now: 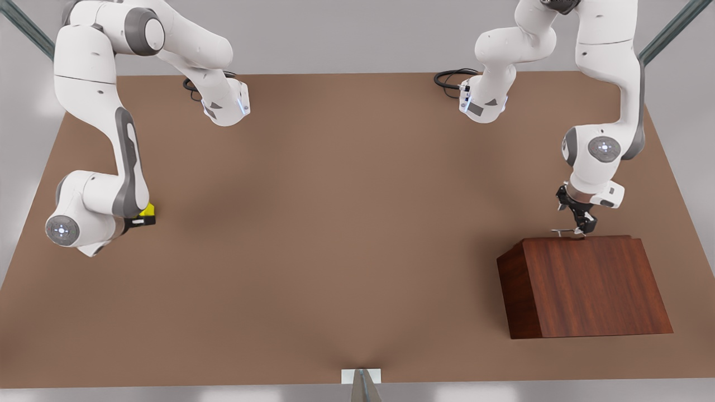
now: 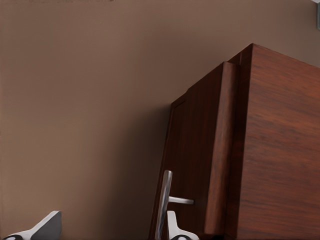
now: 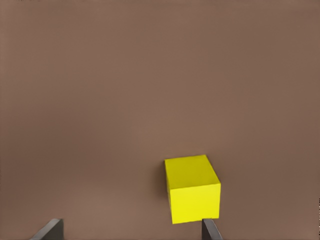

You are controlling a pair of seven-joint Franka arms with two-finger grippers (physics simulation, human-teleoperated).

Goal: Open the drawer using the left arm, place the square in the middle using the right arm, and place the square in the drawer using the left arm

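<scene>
The left gripper is at the wooden box near the table's front-right corner in the front view; its jaws stand spread either side of the drawer's silver handle, not closed on it; the right gripper sits near the table's left edge, jaws wide apart, the square on the table just beyond them, ungripped

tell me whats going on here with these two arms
The left gripper is at the back edge of the wooden box, its open fingers straddling the silver handle of the drawer, which looks shut. On the front view's left, the right gripper is open and down by the yellow square, not gripping it. The square sits on the brown table, far from the box.
</scene>
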